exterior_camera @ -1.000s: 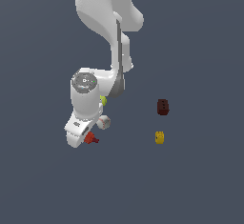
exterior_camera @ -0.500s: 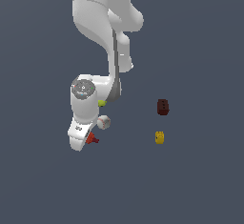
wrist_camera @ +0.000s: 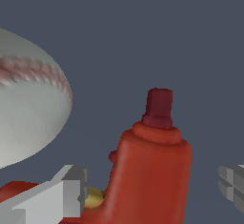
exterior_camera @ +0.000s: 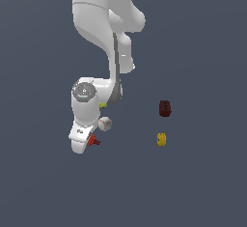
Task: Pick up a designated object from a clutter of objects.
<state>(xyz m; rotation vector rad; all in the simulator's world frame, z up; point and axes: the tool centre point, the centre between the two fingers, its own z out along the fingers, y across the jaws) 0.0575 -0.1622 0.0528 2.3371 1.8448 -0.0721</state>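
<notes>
Here you see the end effector (wrist_camera: 155,189) low over the bench (exterior_camera: 193,182), its grey fingers (wrist_camera: 66,192) spread wide with the red drill (wrist_camera: 150,170) between them, a gap left on each side. In the wrist view the drill's dark red nose (wrist_camera: 158,106) points away from the camera, and the white baseball (wrist_camera: 26,108) lies just beside it. In the exterior view the drill (exterior_camera: 93,141) peeks out from under the white arm (exterior_camera: 96,23), near the baseball (exterior_camera: 105,123). A sliver of the yellow-green tennis ball (exterior_camera: 102,105) shows behind the wrist. Well apart, toward the exterior view's right, sit the dark brown block (exterior_camera: 165,108) and the small yellow piece (exterior_camera: 162,139).
</notes>
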